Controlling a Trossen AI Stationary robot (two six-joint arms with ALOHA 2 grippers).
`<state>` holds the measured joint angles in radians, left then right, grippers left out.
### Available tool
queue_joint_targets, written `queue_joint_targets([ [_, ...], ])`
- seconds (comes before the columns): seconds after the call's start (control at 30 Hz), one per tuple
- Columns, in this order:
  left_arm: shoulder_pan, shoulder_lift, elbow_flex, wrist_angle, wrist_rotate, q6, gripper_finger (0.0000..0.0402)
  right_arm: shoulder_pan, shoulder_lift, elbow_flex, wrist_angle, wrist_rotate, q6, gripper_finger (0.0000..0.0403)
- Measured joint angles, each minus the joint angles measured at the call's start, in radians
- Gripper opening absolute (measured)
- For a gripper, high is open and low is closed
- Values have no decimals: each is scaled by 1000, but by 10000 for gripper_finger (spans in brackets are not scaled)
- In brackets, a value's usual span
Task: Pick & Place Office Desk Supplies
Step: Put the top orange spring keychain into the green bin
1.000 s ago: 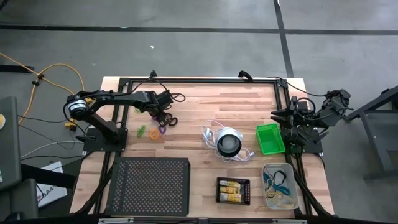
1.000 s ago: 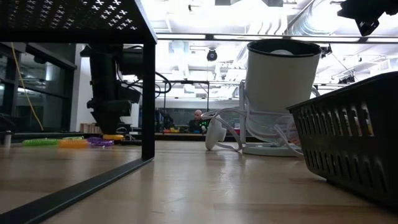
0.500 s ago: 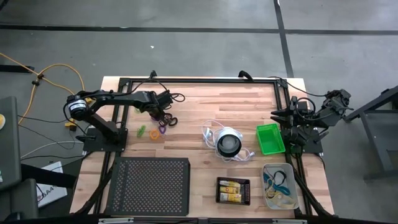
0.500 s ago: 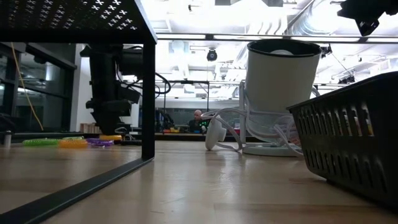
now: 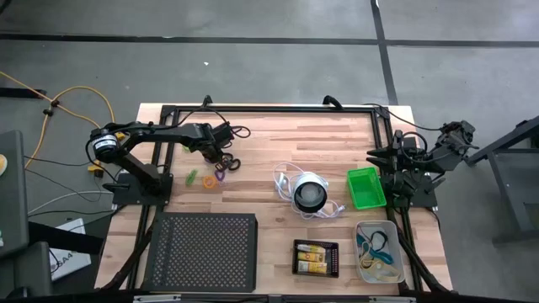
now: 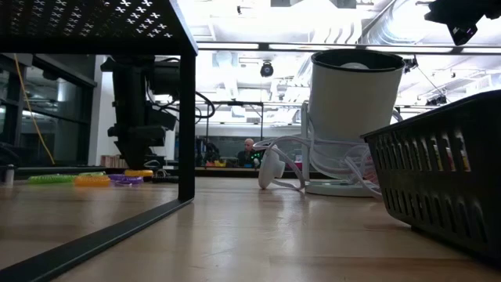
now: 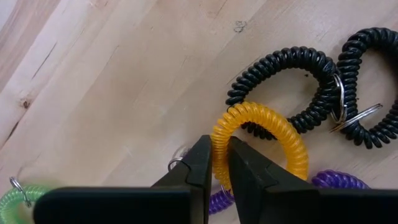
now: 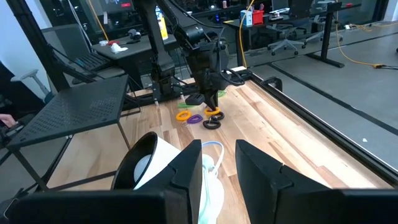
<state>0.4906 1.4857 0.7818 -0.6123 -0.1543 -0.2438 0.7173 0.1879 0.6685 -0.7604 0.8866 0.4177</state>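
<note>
Left gripper [image 7: 214, 163] sits low at the rear-left of the wooden surface [image 5: 278, 139], jaws clenched on the coil of the yellow springy plastic loop [image 7: 261, 140], which lies touching the black coiled loops [image 7: 311, 87] and a purple loop [image 7: 336, 180]. The loop looks light, soft and stretchy, so pinching one strand should lift it, though neighbours may snag. Right gripper [image 8: 214, 165] waits at the right edge, jaws released, holding nothing.

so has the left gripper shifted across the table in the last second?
No. In the high view the left gripper sits at the same spot relative to the black table frame. Its jaws are pinched on the yellow coil loop.
</note>
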Motion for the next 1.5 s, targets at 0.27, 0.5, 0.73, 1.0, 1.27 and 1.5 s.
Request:
queue_joint_targets([
  [0.27,0,-27,0,-2,6,-20,35,0,0,0,0,0,0,85],
  [0.5,-1,-98,0,-1,6,-46,35,0,0,0,0,0,0,85],
  [0.73,-4,-191,0,35,6,-49,35,0,0,0,0,0,0,85],
  [1.0,-40,-241,0,206,24,-15,35,0,0,0,0,0,0,85],
  [1.27,-147,-229,0,482,9,-16,35,0,0,0,0,0,0,85],
  [1.5,-218,-120,9,716,5,-19,35,0,0,0,0,0,0,85],
])
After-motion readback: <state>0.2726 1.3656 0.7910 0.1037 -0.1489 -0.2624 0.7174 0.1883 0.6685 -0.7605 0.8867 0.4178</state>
